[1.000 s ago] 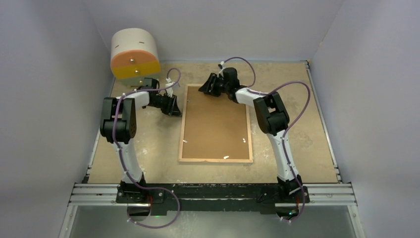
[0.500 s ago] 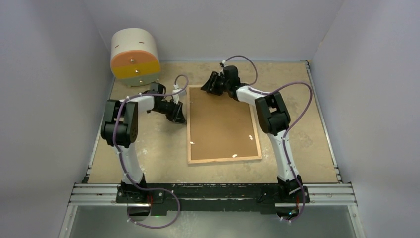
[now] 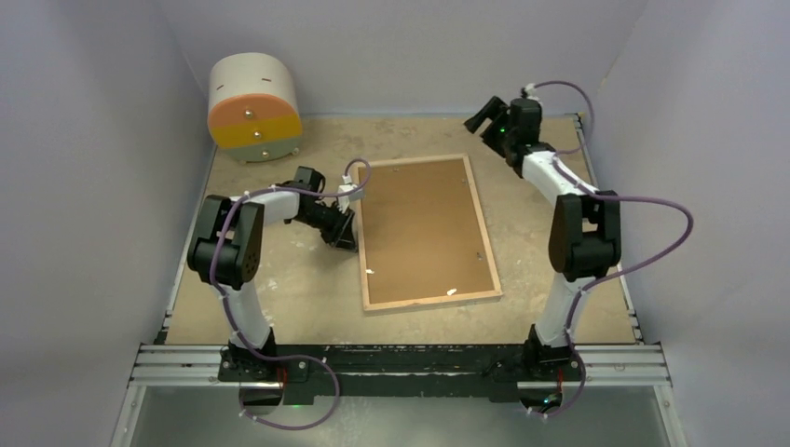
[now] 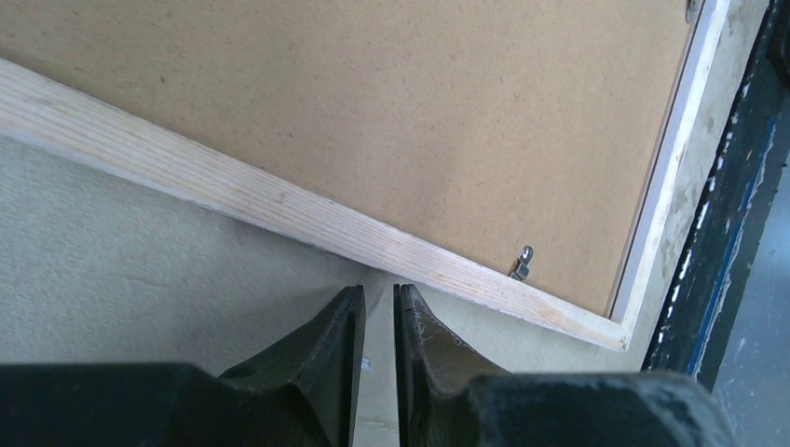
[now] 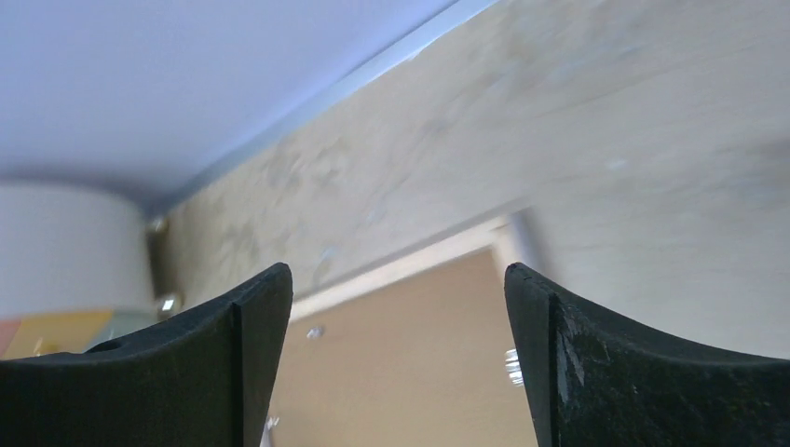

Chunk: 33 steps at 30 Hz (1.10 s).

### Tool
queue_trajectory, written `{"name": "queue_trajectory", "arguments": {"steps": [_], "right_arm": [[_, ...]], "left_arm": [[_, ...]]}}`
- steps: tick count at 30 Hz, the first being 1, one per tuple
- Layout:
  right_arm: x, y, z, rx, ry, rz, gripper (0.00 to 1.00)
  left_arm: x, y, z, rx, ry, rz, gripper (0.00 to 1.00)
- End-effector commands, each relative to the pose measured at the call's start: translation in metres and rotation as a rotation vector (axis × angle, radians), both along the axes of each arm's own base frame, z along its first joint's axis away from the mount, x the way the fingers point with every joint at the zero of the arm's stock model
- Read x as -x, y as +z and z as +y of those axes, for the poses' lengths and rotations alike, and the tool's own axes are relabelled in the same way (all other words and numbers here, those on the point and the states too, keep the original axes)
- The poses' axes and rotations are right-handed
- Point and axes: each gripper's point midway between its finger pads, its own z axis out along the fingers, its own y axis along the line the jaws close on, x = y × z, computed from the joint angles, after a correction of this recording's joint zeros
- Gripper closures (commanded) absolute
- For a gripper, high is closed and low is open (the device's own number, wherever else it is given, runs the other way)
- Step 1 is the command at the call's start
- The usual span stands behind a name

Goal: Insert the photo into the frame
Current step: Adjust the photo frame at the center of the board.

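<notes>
**Desk:** What lies at the centre of the shot?

**Photographer:** The frame [image 3: 433, 300], face down on the table [image 3: 279, 289]. Its pale wooden rim is uppermost and a brown backing board [image 3: 424, 228] fills it. It lies slightly askew, with the near end angled to the right. The photo cannot be seen in any view.

**Desk:** And the left gripper?

**Photographer:** The left gripper [image 3: 345, 235] is low at the frame's left long side, about midway along. From the wrist camera its fingers [image 4: 326, 335] are nearly closed, with a thin slit between them and nothing in it. The tips point at the wooden rim from just beside it, and I cannot tell whether they touch it. A small metal clip [image 4: 524, 264] sits on the backing just inside that rim.

**Desk:** The right one?

**Photographer:** The right gripper [image 3: 484, 114] is raised beyond the frame's far right corner, well apart from it, with its jaws spread wide and empty. Its own camera looks past the fingers onto that corner.

**Desk:** Anything else?

**Photographer:** A round drawer unit [image 3: 253, 107], cream with orange and yellow fronts, stands beyond the frame's far left corner.
</notes>
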Motion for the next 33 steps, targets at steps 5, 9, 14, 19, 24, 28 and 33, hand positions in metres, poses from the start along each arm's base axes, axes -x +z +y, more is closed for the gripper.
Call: {"name": "queue_trajectory", "arguments": {"steps": [5, 9, 14, 19, 24, 28, 33], "right_arm": [[0.007, -0.083, -0.05, 0.055, -0.103, 0.205, 0.14], [0.004, -0.097, -0.037, 0.036, -0.045, 0.216, 0.17], [0.006, -0.11, -0.01, 0.002, 0.047, 0.255, 0.19], [0.005, -0.113, 0.051, -0.036, 0.229, 0.275, 0.2], [0.025, -0.104, 0.153, -0.095, 0.486, 0.273, 0.2], [0.053, -0.1, 0.223, -0.085, 0.668, 0.284, 0.2], [0.056, -0.076, 0.236, -0.102, 0.732, 0.247, 0.16]], "left_arm": [[0.02, -0.011, 0.001, -0.102, -0.086, -0.07, 0.78], [0.028, -0.012, -0.007, -0.137, -0.124, -0.109, 0.78], [0.041, -0.016, -0.021, -0.144, -0.175, -0.097, 0.79], [0.055, -0.015, -0.047, -0.146, -0.239, -0.116, 0.78], [0.067, -0.005, -0.089, -0.152, -0.361, -0.18, 0.76], [0.073, 0.0, -0.107, -0.141, -0.404, -0.178, 0.71], [0.091, 0.007, -0.107, -0.116, -0.466, -0.194, 0.5]]}}
